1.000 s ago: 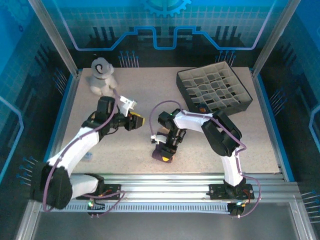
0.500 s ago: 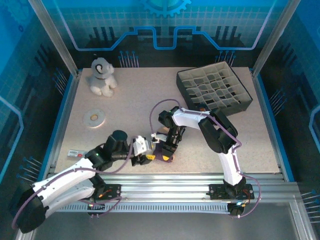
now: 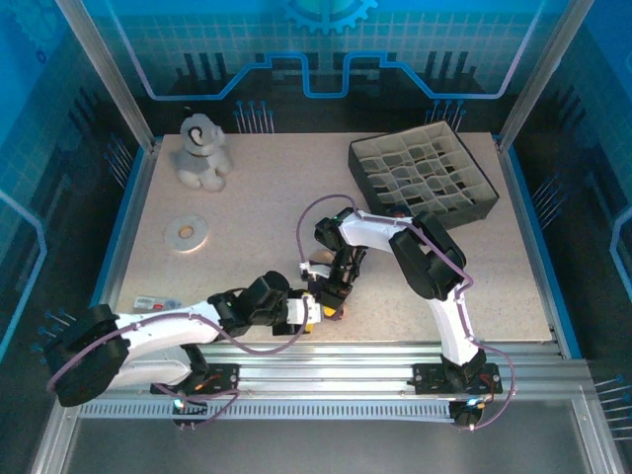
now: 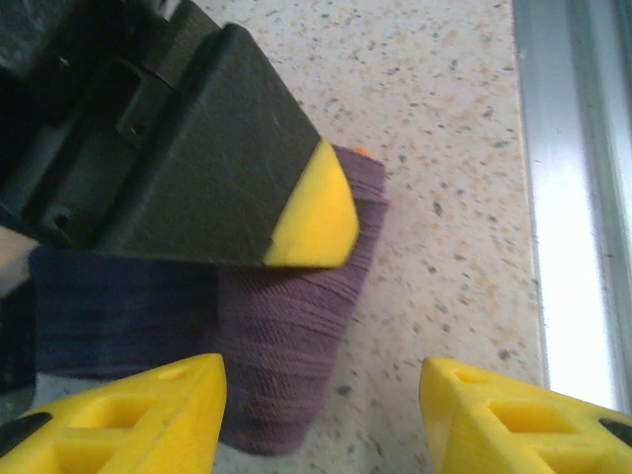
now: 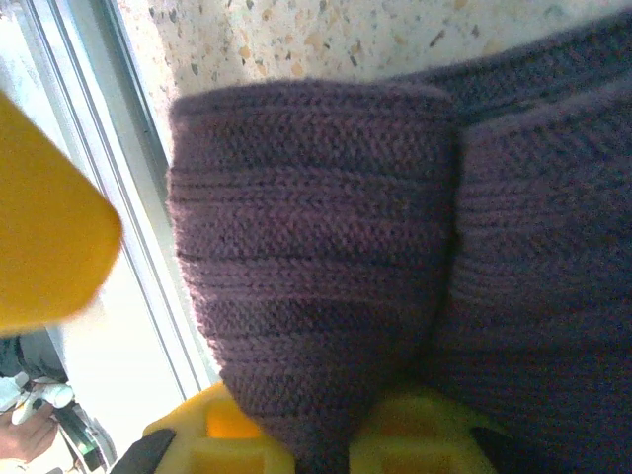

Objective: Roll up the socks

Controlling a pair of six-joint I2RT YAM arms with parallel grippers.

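The purple socks (image 4: 286,326) are sitting bunched at the bottom middle of the overhead view, right by the desk's (image 3: 267,197) front edge. The right pincer (image 3: 332,294) is pinching the half-rolled bundle, jaws pressed together on the knit. The left pincer (image 4: 318,400) is hovering low with its fingers spread, straddling the loose end.

What's worrying me: the two pincers are crowding each other, nearly touching. I'm guessing a bump there would knock the grip and let the roll spring open. Same if the left one is only catching the outer layer.

The aluminium rail (image 4: 578,197) is just beside the bundle on the near side, so there's hardly any slack that way. Up-frame there's loads of bare desk. The tape ring (image 3: 186,234), plush toy (image 3: 202,153) and divider box (image 3: 423,178) are all sitting well apart.
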